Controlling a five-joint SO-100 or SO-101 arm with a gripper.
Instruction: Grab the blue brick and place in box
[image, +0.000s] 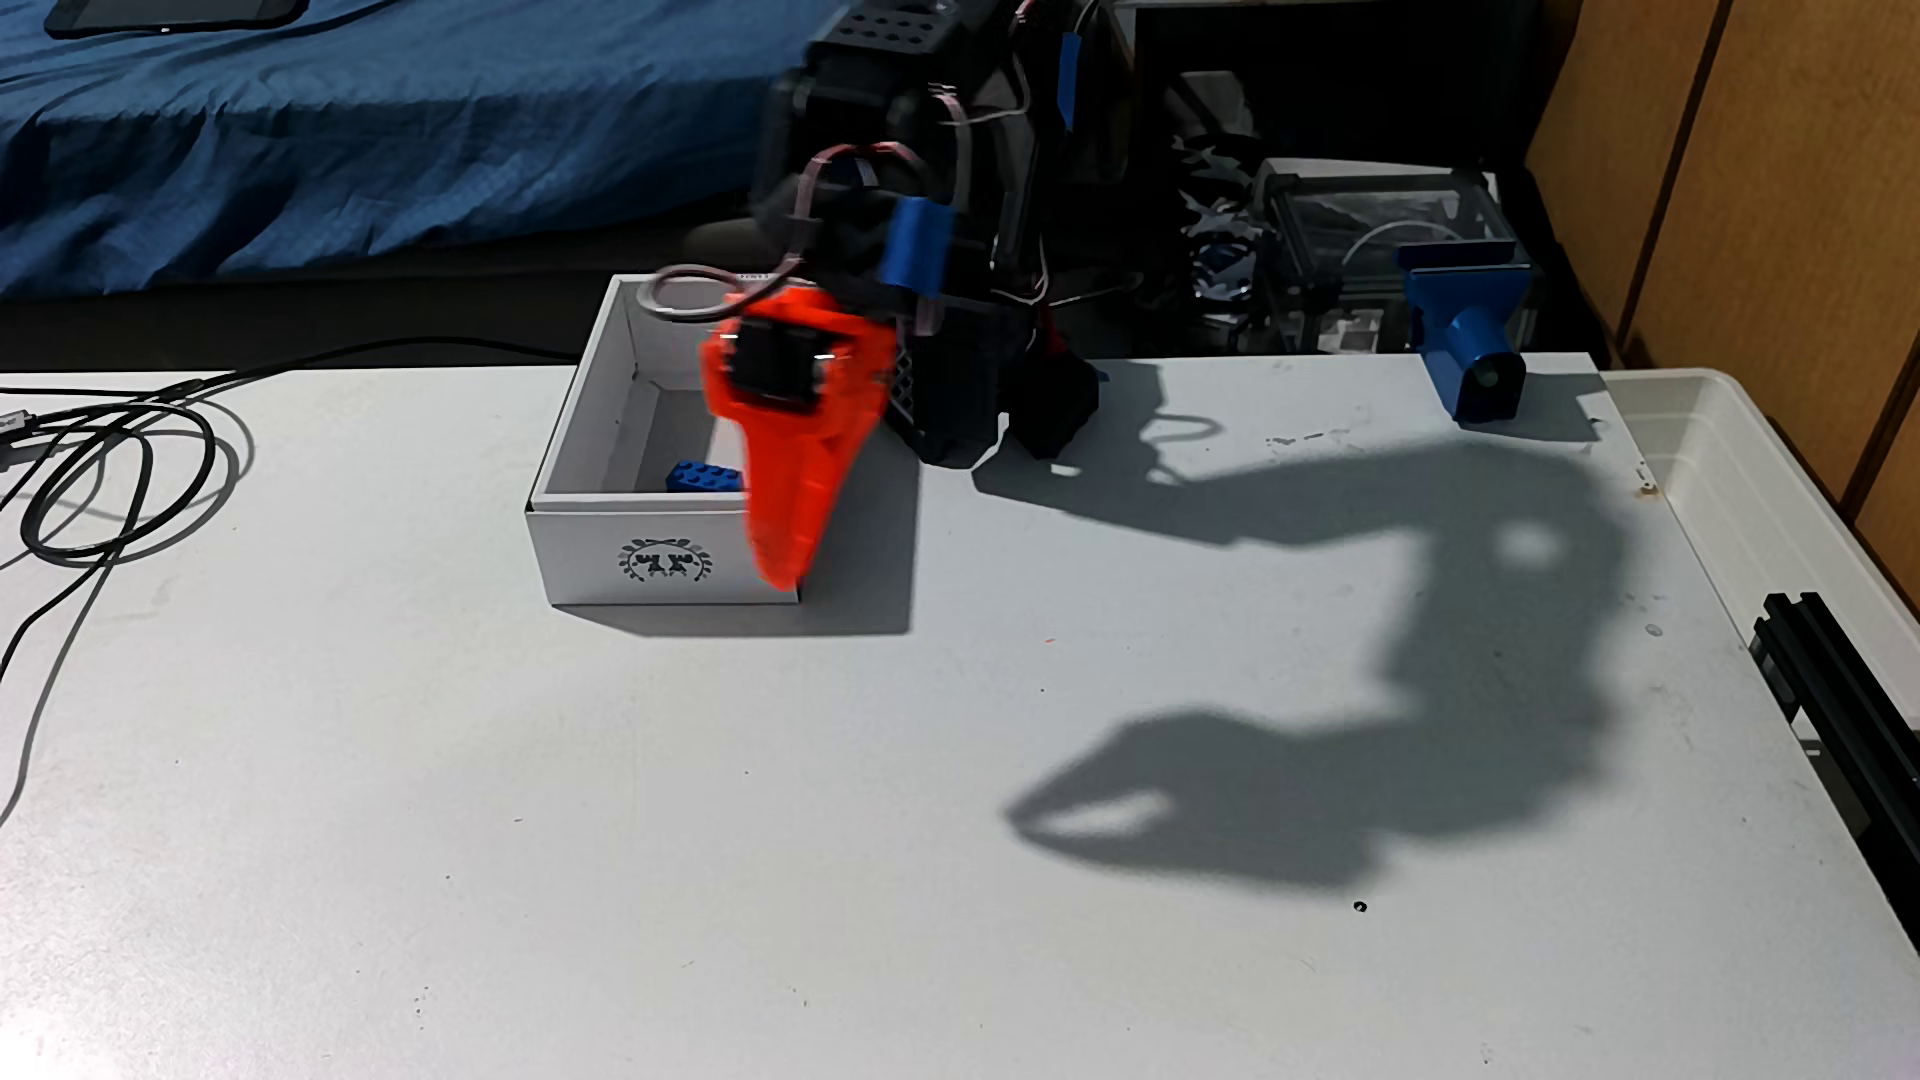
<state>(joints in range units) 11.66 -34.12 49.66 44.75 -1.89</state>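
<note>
At the far left, black cables (114, 478) lie looped on the white bench (520, 831), and a bed (364, 135) with a blue cover sits behind it. Further along stands the box (582, 561), its wreath emblem on the near short wall. The brick (704, 477) lies inside it, on the floor near the front wall, partly hidden by the orange end effector (784, 576). That end effector hangs over the box's right side, tip pointing down in front of the near right corner; it is blurred, and the fingers are together, though its shadow (1122, 820) on the bench seems to show a gap. The black arm (935, 312) rises behind the box. To the right, a blue mount (1470, 332) stands at the bench's back edge, and a translucent tub (1787, 478) sits beside the bench.
</note>
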